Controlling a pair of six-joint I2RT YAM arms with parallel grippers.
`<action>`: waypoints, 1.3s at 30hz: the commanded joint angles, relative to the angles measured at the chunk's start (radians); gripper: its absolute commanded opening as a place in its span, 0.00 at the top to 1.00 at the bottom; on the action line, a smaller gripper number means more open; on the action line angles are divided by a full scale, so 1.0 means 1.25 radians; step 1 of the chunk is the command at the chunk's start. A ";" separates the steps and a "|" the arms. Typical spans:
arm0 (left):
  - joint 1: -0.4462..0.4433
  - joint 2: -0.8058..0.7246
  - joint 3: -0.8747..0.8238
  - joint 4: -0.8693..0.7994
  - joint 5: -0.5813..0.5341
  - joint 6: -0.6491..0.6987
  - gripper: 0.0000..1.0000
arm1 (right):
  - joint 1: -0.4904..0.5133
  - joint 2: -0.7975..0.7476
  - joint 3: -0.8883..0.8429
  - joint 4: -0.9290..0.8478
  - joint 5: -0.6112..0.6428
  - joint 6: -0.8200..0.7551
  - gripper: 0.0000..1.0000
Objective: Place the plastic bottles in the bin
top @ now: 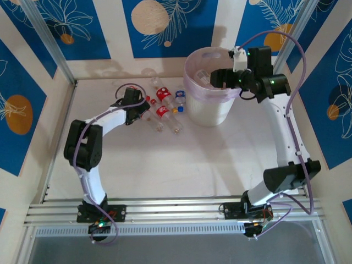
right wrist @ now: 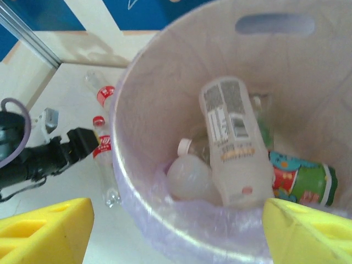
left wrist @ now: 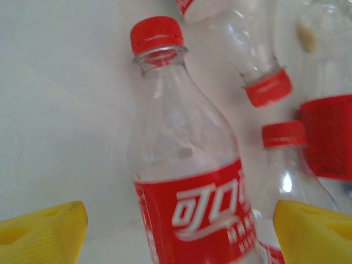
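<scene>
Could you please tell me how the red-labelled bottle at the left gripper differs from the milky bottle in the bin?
The red-labelled bottle is clear; the milky bottle is cloudy white. The red-labelled bottle lies on the table, the milky bottle inside the bin. Both are plastic bottles.

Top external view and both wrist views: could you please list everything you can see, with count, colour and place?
bin: one, white with lilac liner, far right of table.
bottles in the bin: at least three; a large white-labelled one, a pale white-capped one, a green-labelled one.
bottles on the table: about five, clear, mostly red labels and caps, left of bin.
table: one, off-white.
wall panels: blue and cream, behind and beside the table.
left gripper: yellow fingers, open, astride a red-labelled bottle.
right gripper: yellow fingers, open, empty, above the bin.
</scene>
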 commanded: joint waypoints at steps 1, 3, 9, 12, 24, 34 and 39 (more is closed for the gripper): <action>0.016 0.046 0.060 0.001 -0.040 -0.048 0.15 | 0.005 -0.059 -0.063 0.005 0.015 0.028 0.19; 0.015 0.066 0.079 -0.006 -0.036 -0.058 0.16 | 0.003 -0.091 -0.104 0.009 0.026 0.033 0.19; 0.014 0.096 0.077 0.007 -0.020 -0.088 0.18 | -0.019 -0.151 -0.186 0.016 0.030 0.046 0.19; 0.014 0.106 0.072 0.008 -0.016 -0.100 0.20 | -0.024 -0.168 -0.203 0.020 0.030 0.052 0.19; 0.013 0.103 0.034 0.032 -0.004 -0.128 0.32 | -0.026 -0.193 -0.214 0.013 0.032 0.054 0.19; 0.008 0.046 -0.011 0.051 0.014 -0.119 0.39 | -0.026 -0.191 -0.190 -0.014 0.015 0.040 0.19; 0.008 -0.013 -0.062 0.080 0.046 -0.120 0.43 | 0.006 -0.190 -0.169 -0.028 0.014 0.039 0.19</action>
